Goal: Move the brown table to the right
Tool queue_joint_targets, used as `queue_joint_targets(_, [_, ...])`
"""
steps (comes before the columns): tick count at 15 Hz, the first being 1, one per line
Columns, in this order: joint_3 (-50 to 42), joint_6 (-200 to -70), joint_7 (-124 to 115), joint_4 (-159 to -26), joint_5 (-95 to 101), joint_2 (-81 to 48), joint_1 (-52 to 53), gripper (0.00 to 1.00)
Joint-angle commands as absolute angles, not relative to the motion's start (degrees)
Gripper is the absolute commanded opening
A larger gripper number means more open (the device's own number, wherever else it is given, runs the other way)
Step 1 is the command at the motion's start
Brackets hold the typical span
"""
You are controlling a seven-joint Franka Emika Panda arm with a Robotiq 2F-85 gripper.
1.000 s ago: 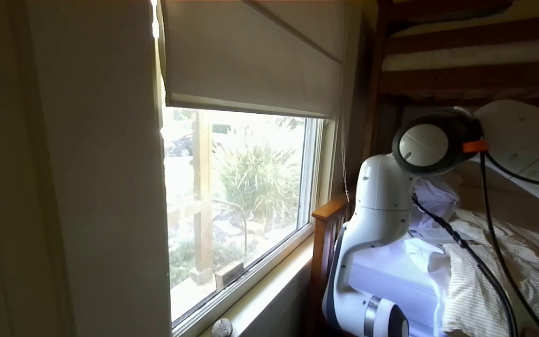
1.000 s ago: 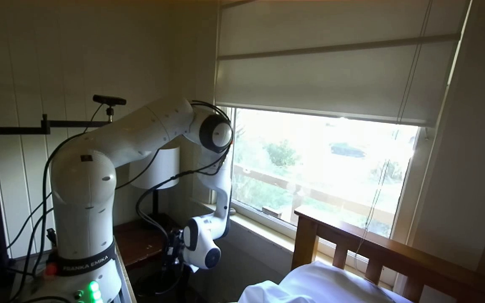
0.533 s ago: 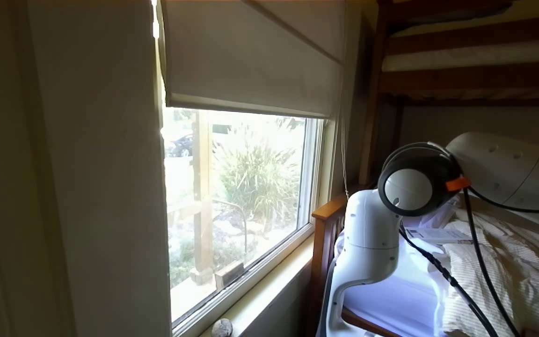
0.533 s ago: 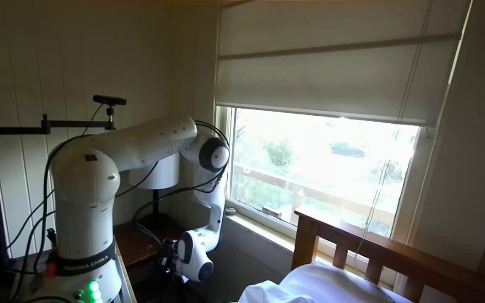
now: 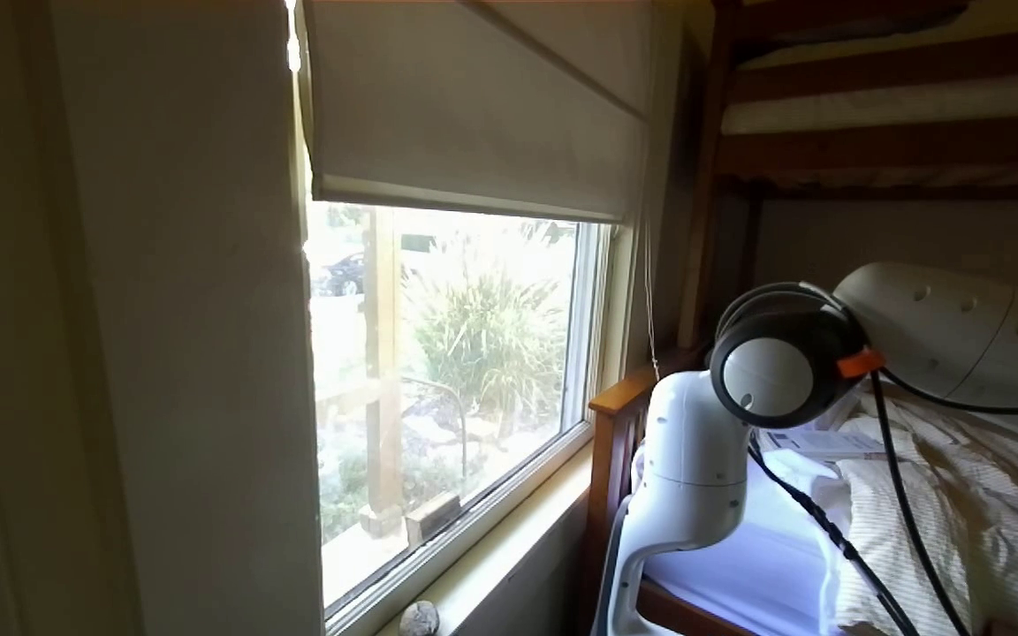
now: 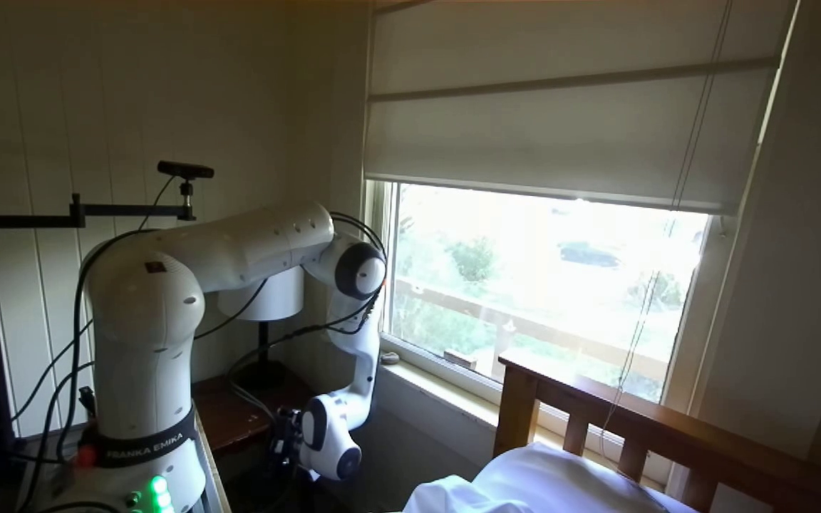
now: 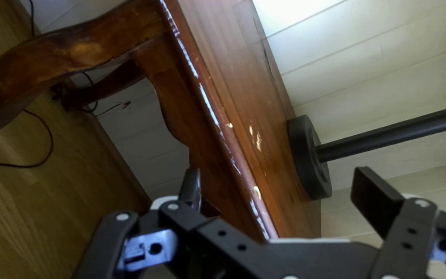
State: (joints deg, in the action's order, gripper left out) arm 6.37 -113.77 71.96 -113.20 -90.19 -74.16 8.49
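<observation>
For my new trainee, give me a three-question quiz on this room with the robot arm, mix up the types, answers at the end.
1. Short answer: what stands on the brown table?
2. True or false: the gripper is open.
3. Multiple choice: the blind covers the window: A entirely; B partly; C not at all.

Key:
1. A lamp.
2. True: its jaws stand apart in the wrist view.
3. B.

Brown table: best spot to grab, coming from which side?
I'd take the table by its near edge, from the side away from the wall, gripper straddling it and the apron. That edge is straight and faces the gripper; the lamp sits back towards the wall. Whether the opening spans that depth, I can't tell.
</observation>
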Motion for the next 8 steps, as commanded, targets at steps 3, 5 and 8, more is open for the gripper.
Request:
queue_joint_targets(3, [6.8,-111.2,70.9,-103.6,-88.8,-82.5,10.2,1.0])
queue_joint_targets(5, [7.5,-110.3,71.2,-100.8,-88.8,-84.6,10.4,1.0])
queue_joint_targets(8, [8.6,-110.6,70.7,-96.6,-89.0,-87.6,11.5,1.0])
